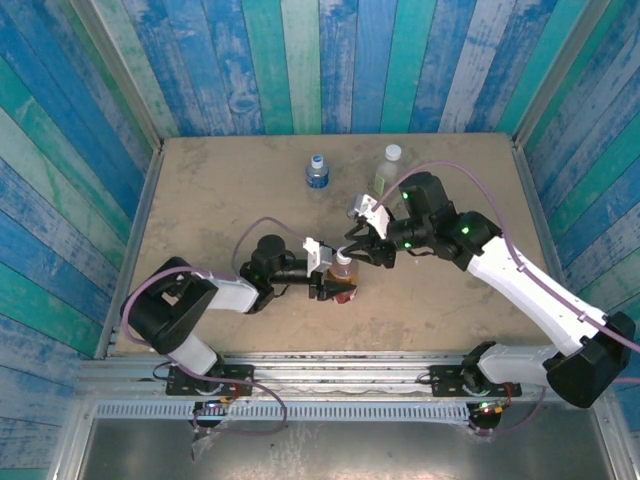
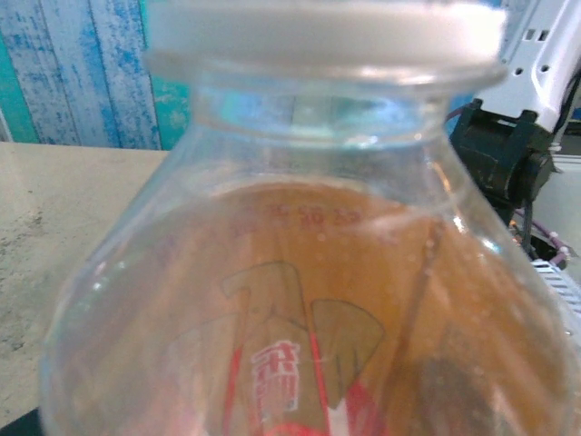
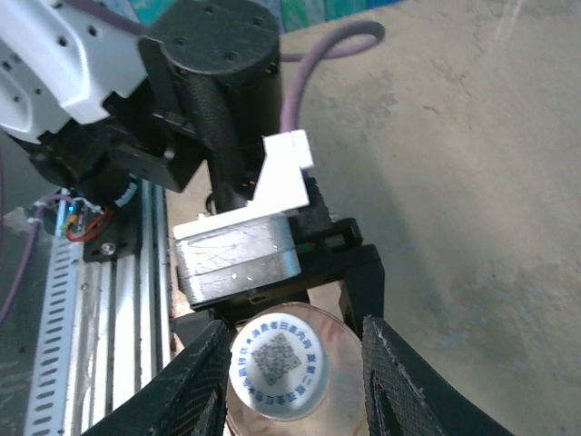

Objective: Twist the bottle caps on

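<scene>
Gripping orange bottle (image 1: 344, 273) with red Chinese-lettered label (image 2: 272, 386), left fingers (image 1: 322, 291); right fingers (image 3: 195, 381) open just above QR-coded white cap (image 3: 277, 365).

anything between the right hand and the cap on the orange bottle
Nothing visible. The right hand hovers just above the white cap, fingers open. The left hand grips the orange bottle lower down, below the cap.
</scene>
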Controlling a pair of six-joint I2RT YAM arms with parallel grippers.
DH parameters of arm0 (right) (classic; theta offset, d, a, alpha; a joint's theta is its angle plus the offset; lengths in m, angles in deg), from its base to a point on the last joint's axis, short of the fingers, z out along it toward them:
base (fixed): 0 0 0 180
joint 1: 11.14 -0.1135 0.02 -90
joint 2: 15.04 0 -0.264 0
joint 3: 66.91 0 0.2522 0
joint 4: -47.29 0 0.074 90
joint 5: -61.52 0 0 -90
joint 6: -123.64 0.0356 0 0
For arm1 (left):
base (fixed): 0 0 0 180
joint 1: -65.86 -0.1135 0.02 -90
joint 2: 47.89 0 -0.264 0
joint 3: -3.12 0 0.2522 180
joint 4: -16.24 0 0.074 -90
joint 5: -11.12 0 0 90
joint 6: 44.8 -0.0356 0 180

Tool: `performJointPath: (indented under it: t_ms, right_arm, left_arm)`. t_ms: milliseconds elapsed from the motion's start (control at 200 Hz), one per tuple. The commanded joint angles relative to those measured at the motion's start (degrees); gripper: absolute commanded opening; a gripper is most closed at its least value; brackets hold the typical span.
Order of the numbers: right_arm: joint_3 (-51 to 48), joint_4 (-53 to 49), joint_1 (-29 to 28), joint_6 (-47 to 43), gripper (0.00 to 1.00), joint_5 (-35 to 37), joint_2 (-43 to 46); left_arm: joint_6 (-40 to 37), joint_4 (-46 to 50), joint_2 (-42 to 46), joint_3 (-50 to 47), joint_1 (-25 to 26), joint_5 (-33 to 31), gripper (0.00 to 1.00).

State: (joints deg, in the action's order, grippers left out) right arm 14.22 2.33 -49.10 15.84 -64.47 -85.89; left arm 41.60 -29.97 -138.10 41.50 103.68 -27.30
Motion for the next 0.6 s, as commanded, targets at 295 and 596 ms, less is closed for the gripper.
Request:
performJointPath:
  t_ms: [295, 596]
  right_arm:
    - [-0.68, -0.2, 0.26, -4.59, 0.39, -7.85, -1.3]
    - [-0.69, -0.75, 0.18, -5.19, 0.36, -7.24, -2.1]
  left_arm:
    - [1.03, -0.29, 4.58, 1.09, -0.1, 4.41, 0.67]
    - [1.05, 0.2, 5.42, 1.11, -0.12, 4.33, 0.67]
